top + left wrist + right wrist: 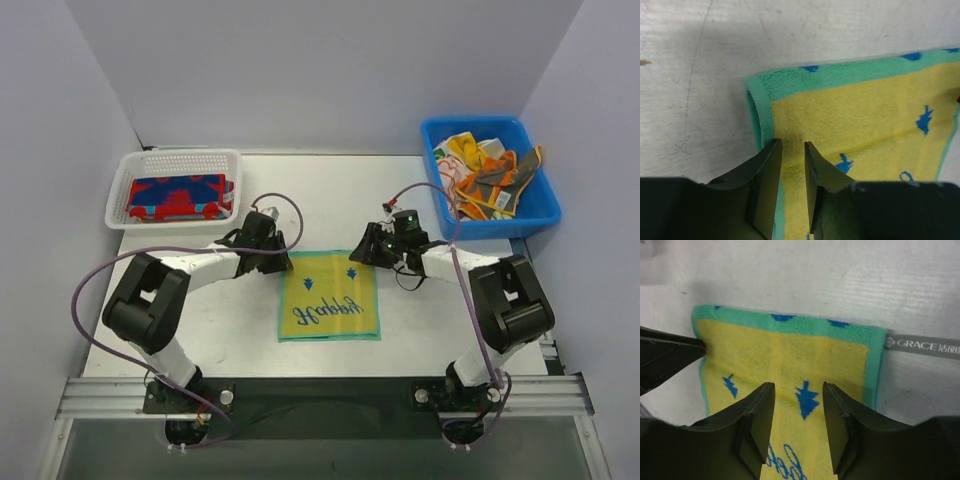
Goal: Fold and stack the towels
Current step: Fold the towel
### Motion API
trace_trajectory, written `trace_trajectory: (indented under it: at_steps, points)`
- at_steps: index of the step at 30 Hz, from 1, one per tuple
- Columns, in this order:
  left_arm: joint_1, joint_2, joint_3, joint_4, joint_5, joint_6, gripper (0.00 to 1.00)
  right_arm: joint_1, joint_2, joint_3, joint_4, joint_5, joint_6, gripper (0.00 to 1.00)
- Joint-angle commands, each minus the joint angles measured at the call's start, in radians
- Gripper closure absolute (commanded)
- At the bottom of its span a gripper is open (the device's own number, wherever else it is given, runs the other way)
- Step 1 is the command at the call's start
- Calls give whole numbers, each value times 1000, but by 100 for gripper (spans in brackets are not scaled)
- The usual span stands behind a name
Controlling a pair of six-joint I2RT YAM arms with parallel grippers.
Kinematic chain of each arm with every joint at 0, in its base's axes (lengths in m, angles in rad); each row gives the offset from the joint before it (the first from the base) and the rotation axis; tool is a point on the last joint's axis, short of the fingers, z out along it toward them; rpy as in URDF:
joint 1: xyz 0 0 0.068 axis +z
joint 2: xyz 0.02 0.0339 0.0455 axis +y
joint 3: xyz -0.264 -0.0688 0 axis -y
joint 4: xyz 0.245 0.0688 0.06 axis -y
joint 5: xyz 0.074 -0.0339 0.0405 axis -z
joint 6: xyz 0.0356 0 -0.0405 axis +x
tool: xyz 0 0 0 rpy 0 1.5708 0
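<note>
1 yellow towel [330, 303] flat mid-frame. 2 grippers at its upper corners. left gripper [792, 144]: jaws nearly together over the edge, can't tell if pinching. right gripper [798, 385]: jaws apart. 1 red-and-blue towel [178, 196] in basket [180, 158] upper left. towel pile [485, 175] in bin [500, 227] upper right, uncountable.

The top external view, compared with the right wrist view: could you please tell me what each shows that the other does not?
Only top external: the white mesh basket holding a folded red-and-blue patterned towel, and the blue plastic bin of crumpled towels. Only right wrist: a grey label reading GRACE at the spread towel's corner. Both: the flat yellow teal-bordered towel under the right end effector.
</note>
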Motion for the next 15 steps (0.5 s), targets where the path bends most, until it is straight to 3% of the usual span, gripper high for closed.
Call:
trace_trajectory:
  at_steps: [1,5,9,15]
  points:
    - [-2,51,17,-3,-4,-28,65,-16,58,-23,-16,-21,13,58]
    - [12,60,-28,-39,-76,-44,67,-50,66,-58,-8,13,55,70]
    - [29,39,-28,-72,-85,-25,65,-74,41,-37,-63,14,35,73]
    - [4,-63,67,-158,-166,72,36,-74,-49,80,-280,28,-158,71]
